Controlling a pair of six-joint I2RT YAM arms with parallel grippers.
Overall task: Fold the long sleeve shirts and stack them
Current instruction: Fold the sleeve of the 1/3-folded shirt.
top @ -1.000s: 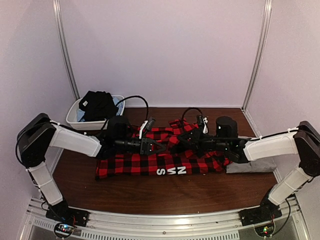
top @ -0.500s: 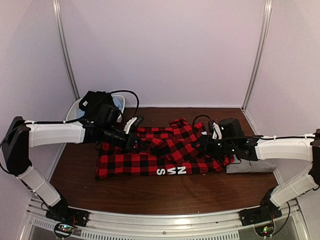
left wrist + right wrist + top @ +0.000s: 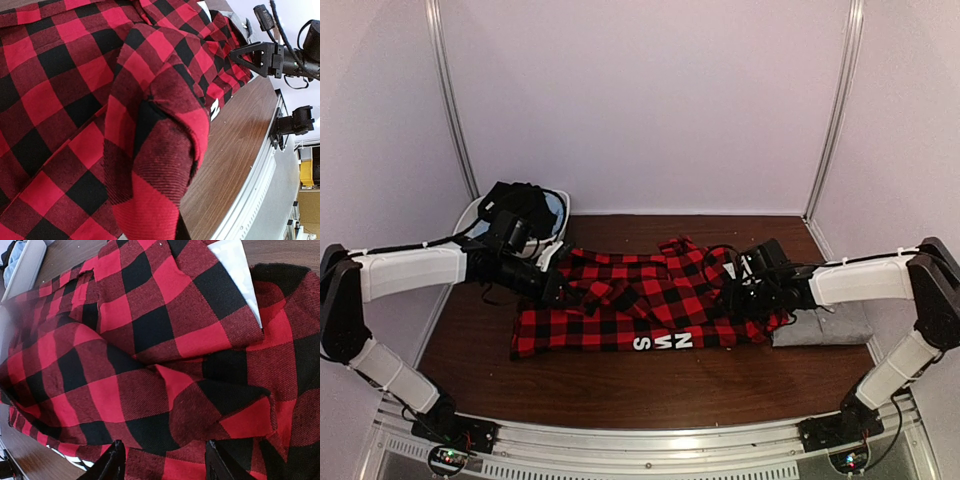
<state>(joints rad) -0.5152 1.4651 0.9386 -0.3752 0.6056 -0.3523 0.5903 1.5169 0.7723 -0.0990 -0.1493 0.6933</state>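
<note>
Red-and-black flannel shirt (image 3: 640,305) lies spread on the table (image 3: 620,390), with the grey shirt (image 3: 830,328) partly hidden at its right end. The left gripper (image 3: 557,287), fingers lost in cloth, pinches its sleeve. Both wrist views show the right gripper (image 3: 164,464) gaping above it.

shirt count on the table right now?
2: flannel spread in the middle; grey shirt folded at far right. Dark cloth in the tub may hide more.

flannel shirt (image 3: 620,325): red-black check, white lettering | folded shirt (image 3: 832,328): plain grey | tub (image 3: 467,228): white | table (image 3: 620,385): brown
</note>
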